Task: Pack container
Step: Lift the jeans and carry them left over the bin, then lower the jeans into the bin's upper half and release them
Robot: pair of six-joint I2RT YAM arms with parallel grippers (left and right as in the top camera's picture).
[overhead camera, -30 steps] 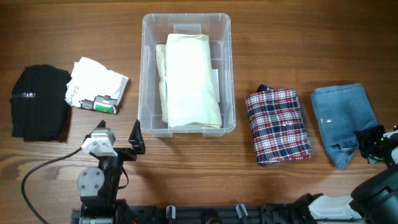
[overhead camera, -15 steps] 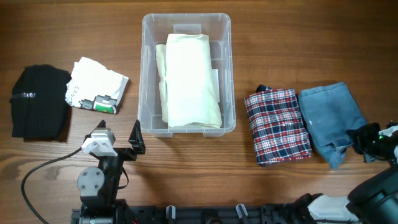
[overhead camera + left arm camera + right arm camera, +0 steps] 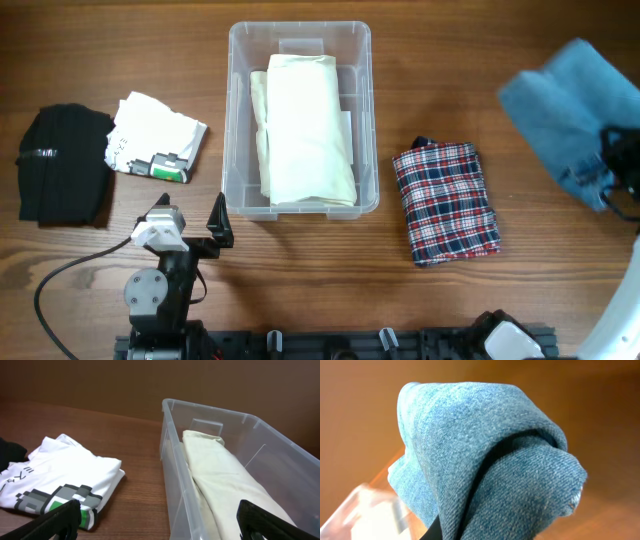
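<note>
Right gripper (image 3: 612, 165), clamped on folded denim (image 3: 562, 95), hangs well right of the container (image 3: 300, 28) (left gripper (image 3: 190, 222) gapes wide).

The clear container (image 3: 172, 465) fills the right half of the frame, and a cream folded cloth (image 3: 225, 480) lies inside it along its length. At lower left, on the wooden table (image 3: 135, 440), rests a white folded shirt (image 3: 65, 472) with a grey, black and green pixel print, near the tub but apart from it. A black shape (image 3: 7, 452) at the left edge is perhaps dark fabric. The left gripper (image 3: 157, 527) shows its dark fingers (image 3: 50, 522) spread wide in the bottom corners.
</note>
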